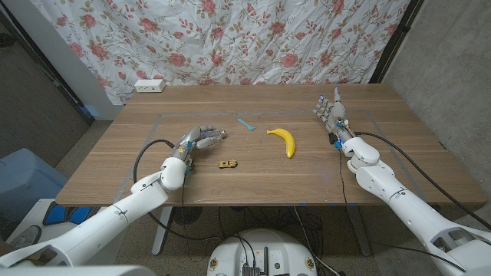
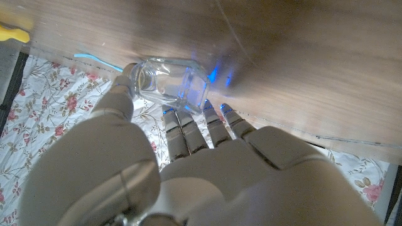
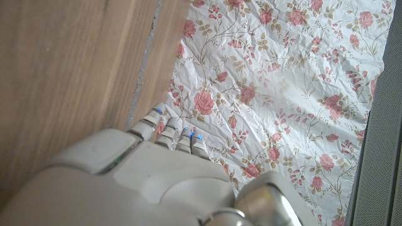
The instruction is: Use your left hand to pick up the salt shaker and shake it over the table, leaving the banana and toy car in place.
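My left hand grips the clear glass salt shaker between thumb and fingers, left of the table's middle. The shaker lies tilted on its side in the grip, over the wood; whether it touches the table I cannot tell. A small yellow toy car sits on the table just right of that hand, nearer the front edge. The banana lies at mid-table, and its tip shows in the left wrist view. My right hand stands at the right with fingers apart and holds nothing.
A short blue strip lies behind the car and banana. A white power strip sits at the table's far left corner. A floral cloth hangs behind the table. A blue bin stands on the floor to the left.
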Robot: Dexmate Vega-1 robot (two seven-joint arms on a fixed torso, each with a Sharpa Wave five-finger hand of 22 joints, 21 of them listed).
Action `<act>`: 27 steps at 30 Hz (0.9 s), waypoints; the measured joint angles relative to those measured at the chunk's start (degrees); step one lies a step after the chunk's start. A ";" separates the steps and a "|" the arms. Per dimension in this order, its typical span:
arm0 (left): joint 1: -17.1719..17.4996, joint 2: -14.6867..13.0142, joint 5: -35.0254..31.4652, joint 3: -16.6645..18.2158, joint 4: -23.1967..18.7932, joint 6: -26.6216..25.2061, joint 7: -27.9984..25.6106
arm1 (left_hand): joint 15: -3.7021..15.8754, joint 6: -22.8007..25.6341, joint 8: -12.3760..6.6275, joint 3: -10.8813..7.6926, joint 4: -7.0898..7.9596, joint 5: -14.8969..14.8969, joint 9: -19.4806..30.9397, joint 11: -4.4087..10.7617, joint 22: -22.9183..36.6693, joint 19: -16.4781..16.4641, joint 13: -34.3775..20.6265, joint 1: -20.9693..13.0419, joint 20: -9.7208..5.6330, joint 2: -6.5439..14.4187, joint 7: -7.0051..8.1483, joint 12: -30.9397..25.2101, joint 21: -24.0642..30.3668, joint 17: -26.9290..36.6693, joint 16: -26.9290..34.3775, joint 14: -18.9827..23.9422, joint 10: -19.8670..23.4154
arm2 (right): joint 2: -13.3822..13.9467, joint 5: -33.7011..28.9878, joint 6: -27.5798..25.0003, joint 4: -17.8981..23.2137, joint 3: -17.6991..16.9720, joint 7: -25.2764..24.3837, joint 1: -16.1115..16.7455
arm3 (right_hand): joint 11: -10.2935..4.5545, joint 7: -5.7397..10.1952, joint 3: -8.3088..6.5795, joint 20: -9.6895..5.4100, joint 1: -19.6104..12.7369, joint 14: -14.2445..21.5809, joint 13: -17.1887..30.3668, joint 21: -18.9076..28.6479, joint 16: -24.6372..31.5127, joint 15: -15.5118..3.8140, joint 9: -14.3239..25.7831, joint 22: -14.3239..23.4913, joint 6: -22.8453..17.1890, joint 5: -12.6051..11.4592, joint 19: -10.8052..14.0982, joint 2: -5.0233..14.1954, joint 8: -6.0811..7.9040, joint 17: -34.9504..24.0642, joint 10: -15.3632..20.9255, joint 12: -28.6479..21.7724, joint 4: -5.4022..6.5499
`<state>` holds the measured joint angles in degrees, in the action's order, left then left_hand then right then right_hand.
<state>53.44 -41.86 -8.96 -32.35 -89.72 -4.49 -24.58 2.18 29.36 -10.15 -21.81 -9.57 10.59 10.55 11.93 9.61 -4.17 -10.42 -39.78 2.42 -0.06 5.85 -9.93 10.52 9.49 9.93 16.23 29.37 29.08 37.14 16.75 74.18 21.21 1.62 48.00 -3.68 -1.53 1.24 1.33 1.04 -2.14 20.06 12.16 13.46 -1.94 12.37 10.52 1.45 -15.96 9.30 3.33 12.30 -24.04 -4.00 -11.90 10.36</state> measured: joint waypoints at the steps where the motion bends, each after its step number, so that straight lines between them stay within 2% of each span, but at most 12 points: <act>1: 0.00 0.00 0.05 0.00 0.00 0.03 0.08 | 0.21 -0.45 0.00 0.17 -0.03 0.00 0.00 -0.13 0.00 0.43 0.00 -0.04 0.04 -0.10 -0.01 0.00 0.00 0.00 0.00 -0.20 -0.57 | 0.00 0.00 0.00 0.00 0.00 0.00 0.00 | 0.00 0.00 0.00 0.00 0.00 0.00 0.00 0.00 0.00 0.00 0.00 0.00 0.00 0.00 0.00 0.00 0.00 0.00 0.00 0.00 0.00; 15: -0.05 -0.98 1.57 0.85 -0.51 1.13 1.84 | 0.00 -7.00 0.00 1.57 0.61 0.00 -0.16 -3.41 0.00 3.97 0.30 2.45 0.12 -2.59 -1.48 0.00 -0.36 -0.01 0.00 -6.39 -9.51 | -0.01 0.00 0.02 -0.02 0.00 0.00 -0.01 | 0.00 0.00 0.00 0.00 0.00 0.00 0.00 0.00 0.00 0.00 0.00 0.00 0.00 0.00 0.00 0.00 0.00 0.00 0.00 0.00 0.00; 19: -0.01 -1.36 2.18 1.23 -0.65 1.86 2.40 | 0.05 -8.03 0.00 2.04 0.63 0.00 -0.16 -3.76 0.00 4.67 0.30 3.04 0.04 -3.14 -1.49 0.00 -0.36 -0.01 -0.30 -7.88 -11.30 | -0.01 0.00 0.02 -0.02 0.00 0.00 -0.01 | 0.00 0.00 0.00 0.00 0.00 0.00 0.00 0.00 0.00 0.00 0.00 0.00 0.00 0.00 0.00 0.00 0.00 0.00 0.00 0.00 0.00; 23: 0.14 -1.69 2.85 1.63 -0.74 2.56 2.92 | -0.04 -10.27 0.00 2.50 1.07 -0.24 -0.39 -4.61 0.00 5.84 0.30 4.82 0.12 -3.53 -1.87 0.00 -0.35 -0.01 -0.40 -9.86 -12.96 | -0.01 0.00 0.03 -0.02 0.00 0.00 -0.01 | 0.00 0.00 0.00 0.00 0.00 0.00 0.00 0.00 0.00 0.00 0.00 0.00 0.00 0.00 0.00 0.00 0.00 0.00 0.00 0.00 0.00; 27: 0.26 -2.29 3.95 2.21 -0.79 3.53 4.11 | -0.19 -13.73 0.23 3.22 1.45 -0.24 -0.43 -6.07 0.00 7.99 0.57 7.05 -0.21 -3.36 -2.86 0.00 -0.35 -0.01 -0.40 -13.80 -16.69 | -0.01 0.00 0.03 -0.02 0.00 0.00 -0.01 | 0.00 0.00 0.00 0.00 0.00 0.00 0.00 0.00 0.00 0.00 0.00 0.00 0.00 0.00 0.00 0.00 0.00 0.00 0.00 0.00 0.00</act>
<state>53.71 -44.14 -5.01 -30.14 -90.51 -0.95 -20.47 1.99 15.63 -9.92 -18.59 -8.13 10.36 10.11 5.87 9.61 3.82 -9.85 -32.73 2.21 -3.42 2.98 -9.93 10.17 9.48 9.53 2.44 12.68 29.07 37.14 16.78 74.15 21.21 1.62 47.99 -3.68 -1.53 1.24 1.33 1.04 -2.15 20.06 12.16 13.46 -1.94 12.37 10.52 1.45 -15.96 9.30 3.33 12.30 -24.04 -4.00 -11.90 10.36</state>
